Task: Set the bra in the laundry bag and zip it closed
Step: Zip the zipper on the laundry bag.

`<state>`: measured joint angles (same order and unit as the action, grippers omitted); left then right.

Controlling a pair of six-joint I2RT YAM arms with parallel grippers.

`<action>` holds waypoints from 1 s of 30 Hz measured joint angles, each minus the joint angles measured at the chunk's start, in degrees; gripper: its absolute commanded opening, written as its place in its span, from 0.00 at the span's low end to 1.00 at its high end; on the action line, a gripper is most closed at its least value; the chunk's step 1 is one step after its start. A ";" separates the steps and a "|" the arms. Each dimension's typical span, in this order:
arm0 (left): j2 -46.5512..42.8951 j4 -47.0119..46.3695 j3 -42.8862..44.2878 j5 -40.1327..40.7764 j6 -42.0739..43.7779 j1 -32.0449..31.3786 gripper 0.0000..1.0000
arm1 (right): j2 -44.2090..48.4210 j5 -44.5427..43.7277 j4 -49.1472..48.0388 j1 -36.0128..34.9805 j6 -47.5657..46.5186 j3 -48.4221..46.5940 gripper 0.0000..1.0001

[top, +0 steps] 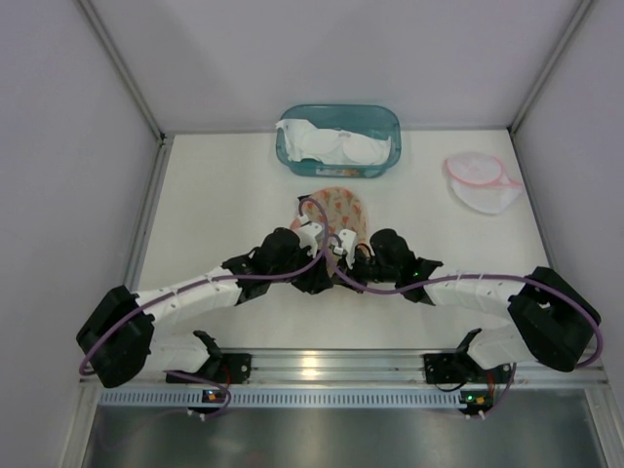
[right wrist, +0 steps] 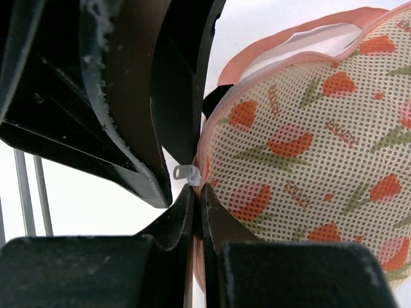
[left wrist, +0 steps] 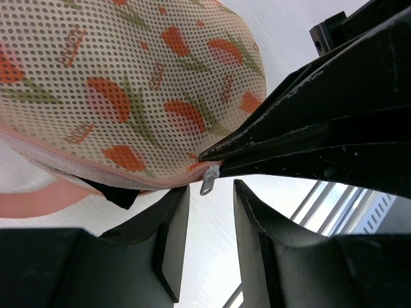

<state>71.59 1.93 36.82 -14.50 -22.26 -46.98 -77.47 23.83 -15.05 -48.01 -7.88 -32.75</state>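
Note:
The floral mesh laundry bag (top: 338,207) lies mid-table, with both grippers at its near edge. My right gripper (right wrist: 199,200) is shut on the bag's pink zipper edge (right wrist: 204,168), just below the small grey zipper pull (right wrist: 185,173). My left gripper (left wrist: 210,215) is open, and the pull (left wrist: 209,180) hangs just beyond its fingertips without touching them. A dark bit of fabric (left wrist: 116,192) shows in the part-open zip. White fabric (right wrist: 321,35) shows inside the opening at the far end. I cannot tell whether either one is the bra.
A teal basket (top: 390,119) holding white bras (top: 331,142) stands at the back centre. A second white bag with pink trim (top: 483,183) lies at the back right. The enclosure walls stand close on both sides.

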 measured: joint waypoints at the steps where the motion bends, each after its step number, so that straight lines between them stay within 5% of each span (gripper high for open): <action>1: 0.04 -0.28 -0.15 0.15 -0.24 0.00 0.39 | 0.00 0.02 -0.02 0.00 0.02 0.02 0.00; 6: 0.04 -1.86 -1.03 0.20 -1.68 0.87 0.32 | 0.22 0.26 -0.37 0.00 0.24 0.24 0.00; 9: 0.11 -3.26 -1.73 -2.08 -3.23 2.14 0.21 | 0.50 0.20 -1.05 0.02 0.26 0.68 0.00; 12: 0.17 -4.94 -2.60 -4.76 -5.05 3.30 0.00 | 0.61 0.13 -1.68 0.02 0.24 1.01 0.00; 21: -0.24 -4.85 -3.23 -7.93 -6.97 7.30 0.00 | 1.36 0.26 -2.38 0.37 0.04 1.36 0.00; 30: -1.66 2.95 -3.17 -5.57 0.04 14.16 0.00 | 3.52 1.90 0.13 1.20 -6.10 2.71 0.00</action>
<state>69.93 4.89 33.65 -20.08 -22.22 -32.82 -73.95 25.74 -14.92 -46.81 -13.98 -30.04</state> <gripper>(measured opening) 0.014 0.020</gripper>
